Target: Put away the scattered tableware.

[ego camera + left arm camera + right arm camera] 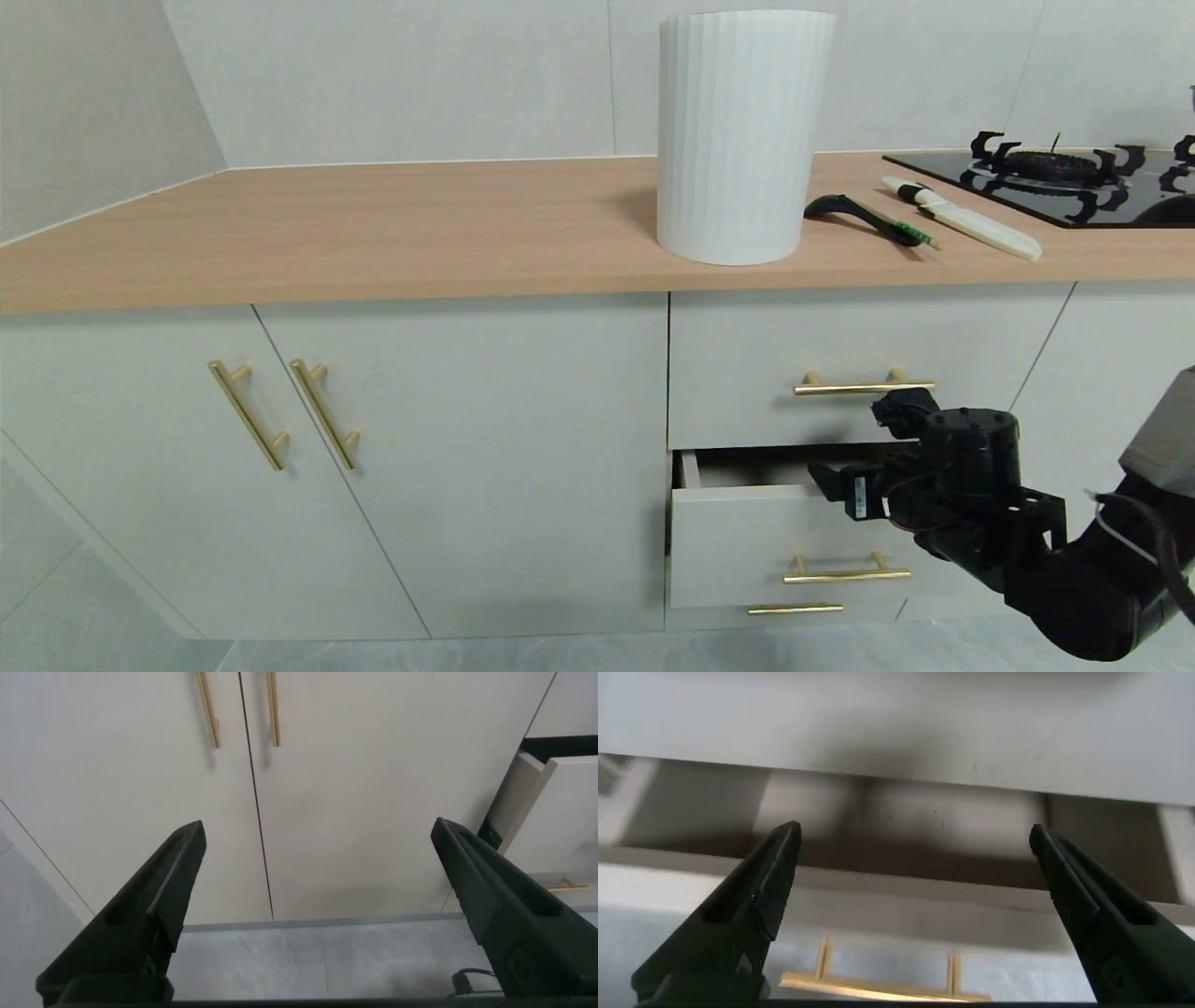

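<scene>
Right gripper (864, 448), jaws apart, faces the part-open drawer (738, 541) at five o'clock from the canister (742, 140). The drawer's narrow gap may snag the knife (962, 219).

The right arm (1046, 551) is black, with a drum-shaped joint (971, 437), a looping cable (1160, 537) and a grey cover (1162, 439). The left pincer (315, 831) and right pincer (910, 835) have black wedge-shaped fingers (140, 915).

No lettering, label, number or sign can be read anywhere in the kitchen: the white ribbed container (742, 131), the white knife (985, 231) and the open drawer's front (733, 541) show plain surfaces.
</scene>
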Available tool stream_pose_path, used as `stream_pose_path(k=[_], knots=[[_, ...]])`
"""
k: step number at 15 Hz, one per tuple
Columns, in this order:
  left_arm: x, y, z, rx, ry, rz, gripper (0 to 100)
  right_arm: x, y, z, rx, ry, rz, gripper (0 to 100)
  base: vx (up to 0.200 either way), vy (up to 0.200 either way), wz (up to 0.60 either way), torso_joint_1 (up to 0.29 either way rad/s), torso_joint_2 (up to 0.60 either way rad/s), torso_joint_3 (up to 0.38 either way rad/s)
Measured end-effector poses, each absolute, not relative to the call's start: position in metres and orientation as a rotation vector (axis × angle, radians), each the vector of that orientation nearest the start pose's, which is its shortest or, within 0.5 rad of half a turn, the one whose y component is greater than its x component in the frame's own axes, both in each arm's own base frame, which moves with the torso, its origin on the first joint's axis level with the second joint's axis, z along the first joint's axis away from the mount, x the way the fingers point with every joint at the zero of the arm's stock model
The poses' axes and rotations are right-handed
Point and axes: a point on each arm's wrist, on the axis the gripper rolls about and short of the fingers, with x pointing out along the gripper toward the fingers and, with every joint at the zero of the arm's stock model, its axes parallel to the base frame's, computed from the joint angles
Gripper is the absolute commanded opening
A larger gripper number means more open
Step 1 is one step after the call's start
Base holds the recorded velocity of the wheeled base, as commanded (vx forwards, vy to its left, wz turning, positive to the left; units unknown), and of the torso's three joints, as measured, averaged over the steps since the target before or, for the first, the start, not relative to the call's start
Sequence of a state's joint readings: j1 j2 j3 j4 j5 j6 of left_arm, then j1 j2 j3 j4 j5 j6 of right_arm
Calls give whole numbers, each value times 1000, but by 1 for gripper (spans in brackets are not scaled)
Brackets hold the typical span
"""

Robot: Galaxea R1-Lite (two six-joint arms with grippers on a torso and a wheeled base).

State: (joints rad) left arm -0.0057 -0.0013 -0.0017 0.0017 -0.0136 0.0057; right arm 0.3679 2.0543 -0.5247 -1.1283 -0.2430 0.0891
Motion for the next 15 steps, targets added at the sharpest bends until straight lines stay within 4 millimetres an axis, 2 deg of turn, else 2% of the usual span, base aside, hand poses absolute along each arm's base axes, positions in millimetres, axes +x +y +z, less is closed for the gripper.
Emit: stream_pose_path(k=[5, 15], knots=[[-23, 0, 76, 6, -1, -20, 100, 300, 110, 40, -43, 418, 101, 100, 0, 0, 0, 0, 0, 0], [-23, 0, 76, 6, -1, -19, 100, 289, 106, 39, -69, 494, 104, 100, 0, 0, 0, 0, 0, 0]])
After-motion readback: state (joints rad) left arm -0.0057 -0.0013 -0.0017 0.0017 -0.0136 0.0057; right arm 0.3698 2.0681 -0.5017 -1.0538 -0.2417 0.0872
